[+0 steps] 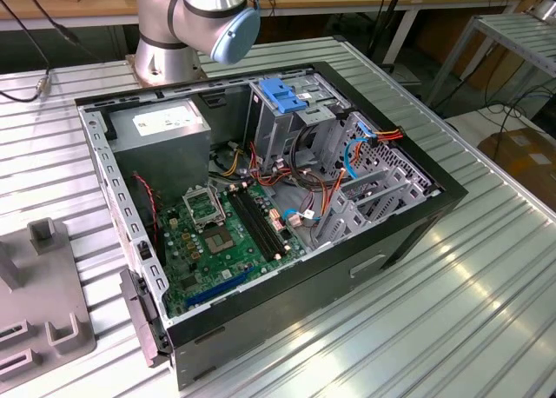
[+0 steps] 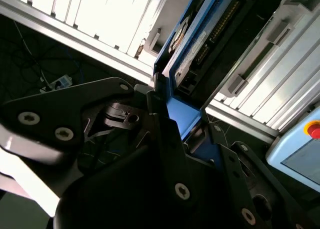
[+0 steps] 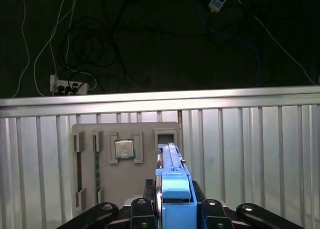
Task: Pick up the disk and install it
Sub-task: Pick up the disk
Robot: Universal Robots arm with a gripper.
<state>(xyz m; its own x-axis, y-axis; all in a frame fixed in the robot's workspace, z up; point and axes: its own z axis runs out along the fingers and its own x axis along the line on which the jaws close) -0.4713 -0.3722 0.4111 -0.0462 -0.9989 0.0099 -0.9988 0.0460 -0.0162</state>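
A ribbed aluminium bench (image 1: pixel 486 311) carries an open black computer case (image 1: pixel 287 328), its green motherboard (image 1: pixel 226 233) exposed. Inside it sit a large grey box with a white sticker (image 1: pixel 165 133) and a blue plastic clip (image 1: pixel 282 94) on a metal cage. A grey moulded tray (image 1: pixel 43 302) lies on the bench at the exterior view's left. Wooden desks stand behind. Past the bench edge the first wrist view shows a dark floor with loose cables and a white power strip (image 3: pixel 67 86).

The disk (image 3: pixel 170 161) is a flat black drive edged by a blue plastic carrier frame. It is seen edge-on in the first wrist view, and its white printed label shows in the second wrist view (image 2: pixel 192 49). It hangs above the grey tray (image 3: pixel 127 184), which holds a square silver chip (image 3: pixel 124 149).

The black claw (image 3: pixel 173 204) is closed on the disk, with a finger on each side of the blue frame. The silver arm (image 1: pixel 195 20) rises from its base on the bench behind the case.
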